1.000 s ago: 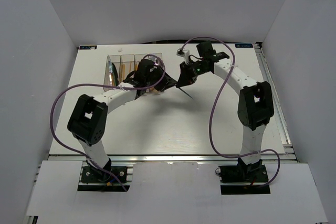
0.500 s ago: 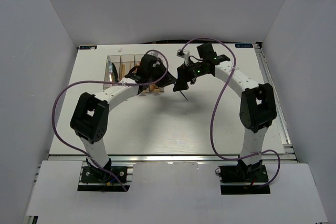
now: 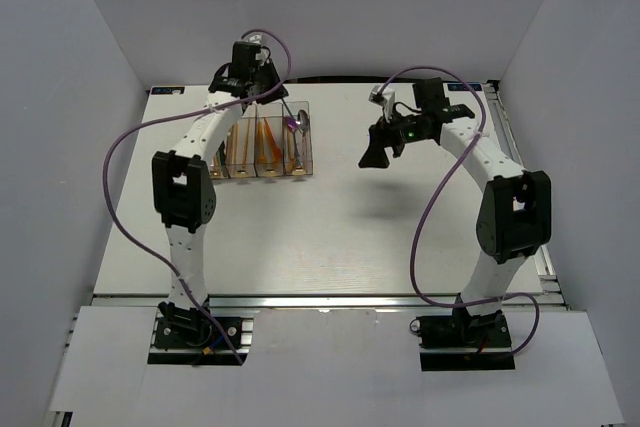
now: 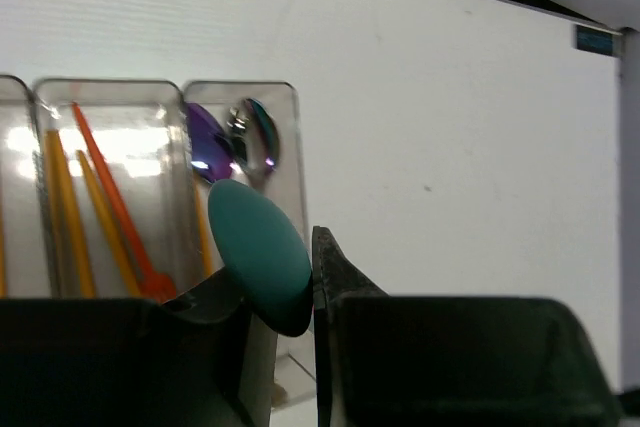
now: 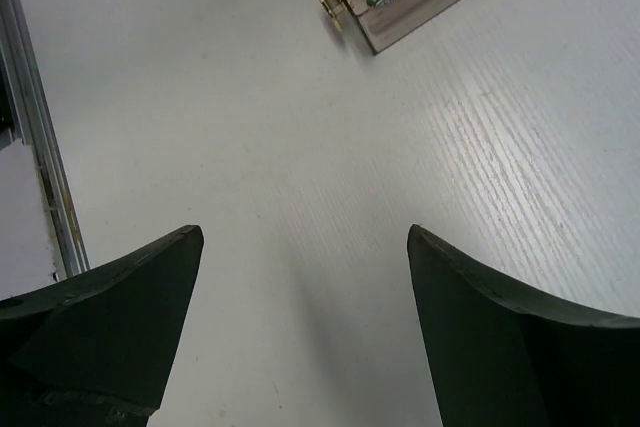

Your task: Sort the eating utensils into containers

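The left claw [image 4: 285,287] is clamped on a teal spoon [image 4: 258,247], now carried from mid-table to above the end bin [image 4: 291,127] holding spoons [image 4: 210,142]; the right claw [image 5: 300,292] has been opened wide and emptied, so only the drop is judged left

Clear containers [image 3: 272,172] by the table's [image 3: 330,237] far edge hold orange utensils [image 4: 95,202] and shiny spoons [image 4: 250,132]. A teal spoon [image 4: 262,252] is gripped above them.

Bare table [image 3: 340,217] right of containers [image 3: 300,171]
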You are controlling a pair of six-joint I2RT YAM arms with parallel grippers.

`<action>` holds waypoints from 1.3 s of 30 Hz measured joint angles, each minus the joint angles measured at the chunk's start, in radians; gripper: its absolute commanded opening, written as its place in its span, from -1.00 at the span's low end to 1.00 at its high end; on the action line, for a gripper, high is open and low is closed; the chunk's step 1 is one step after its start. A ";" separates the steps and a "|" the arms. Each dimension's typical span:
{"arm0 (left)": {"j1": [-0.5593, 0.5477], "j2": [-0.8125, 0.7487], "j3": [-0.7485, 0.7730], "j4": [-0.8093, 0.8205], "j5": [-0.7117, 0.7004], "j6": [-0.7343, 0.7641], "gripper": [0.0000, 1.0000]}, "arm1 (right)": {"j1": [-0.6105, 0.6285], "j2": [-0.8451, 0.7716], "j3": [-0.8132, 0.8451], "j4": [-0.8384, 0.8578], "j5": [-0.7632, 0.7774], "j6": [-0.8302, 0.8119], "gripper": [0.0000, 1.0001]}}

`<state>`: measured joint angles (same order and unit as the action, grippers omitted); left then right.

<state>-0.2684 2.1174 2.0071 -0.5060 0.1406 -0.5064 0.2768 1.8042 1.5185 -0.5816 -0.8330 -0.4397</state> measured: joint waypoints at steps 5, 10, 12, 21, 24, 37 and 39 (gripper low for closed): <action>-0.003 0.152 0.134 -0.072 -0.050 0.078 -1.00 | -0.011 -0.010 -0.058 -0.001 0.000 -0.020 0.79; -0.016 0.219 0.143 -0.123 -0.051 0.102 -0.68 | -0.023 -0.011 -0.077 -0.003 0.010 -0.034 0.79; -0.019 0.220 0.130 -0.137 -0.050 0.102 -0.47 | -0.029 -0.011 -0.077 -0.003 0.016 -0.037 0.79; -0.022 0.211 0.106 -0.146 -0.035 0.095 0.41 | -0.035 -0.012 -0.077 -0.020 0.056 -0.072 0.79; -0.022 0.185 0.100 -0.148 -0.032 0.105 0.83 | -0.035 -0.022 -0.072 -0.038 0.084 -0.101 0.79; -0.021 -0.415 -0.256 -0.049 0.054 0.158 0.96 | -0.119 -0.077 0.196 -0.102 0.150 -0.165 0.79; -0.021 -0.562 -0.382 -0.004 0.092 0.148 0.96 | -0.148 -0.098 0.196 -0.108 0.124 -0.156 0.79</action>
<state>-0.2897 1.5558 1.6253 -0.5102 0.2325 -0.3584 0.1284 1.7061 1.7149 -0.6895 -0.7086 -0.5953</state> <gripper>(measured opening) 0.979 0.895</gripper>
